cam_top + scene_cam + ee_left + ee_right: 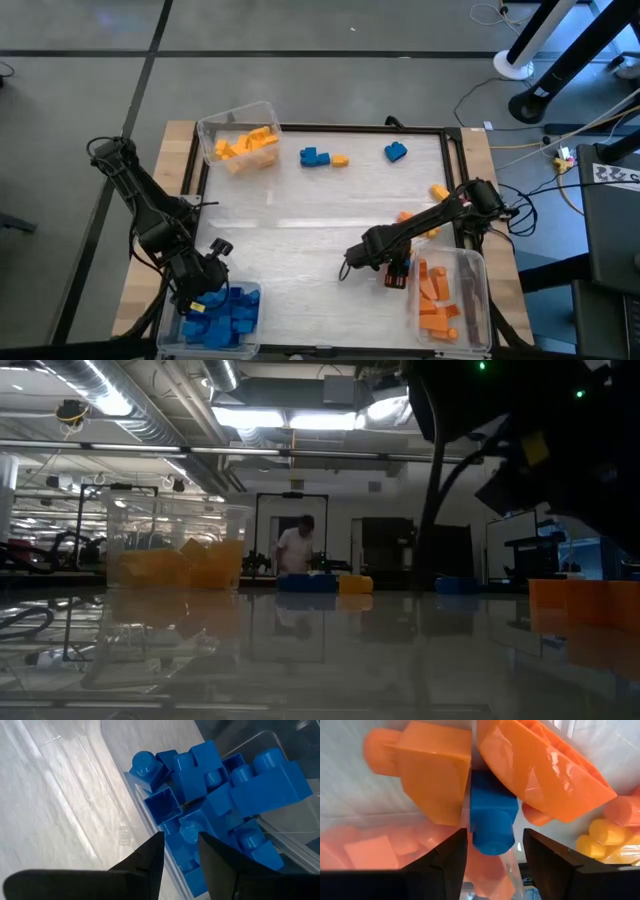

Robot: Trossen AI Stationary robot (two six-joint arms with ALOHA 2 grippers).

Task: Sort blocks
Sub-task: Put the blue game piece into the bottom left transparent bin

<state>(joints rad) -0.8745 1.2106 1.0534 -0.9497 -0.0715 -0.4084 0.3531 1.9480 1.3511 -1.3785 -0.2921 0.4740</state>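
Observation:
My left gripper (205, 297) hangs over the clear bin of blue blocks (225, 315) at the table's near left corner, fingers (181, 842) narrowly apart with nothing between them. My right gripper (395, 270) stands just left of the clear bin of orange blocks (440, 300). It is part open around a blue block (492, 820) that has orange blocks (432, 770) stuck on either side. Loose blue, orange and yellow blocks (318, 156) lie on the far and right parts of the mat. My left gripper has nothing between its two fingertips, coming from above and slanting down. Blue blocks lie below it. My right gripper has its two fingers apart on either side of the blue block, pointing steeply down. Orange blocks (545, 765) stick out beyond the fingertips on both sides of it. Whether the clump rests on the mat, I cannot tell.
A third clear bin (240, 140) with yellow and orange blocks stands at the far left corner. A black frame (455, 160) runs round the white mat. Loose blocks lie at the far middle (396, 152) and by the right arm (438, 190). A person (295, 548) stands in the room behind.

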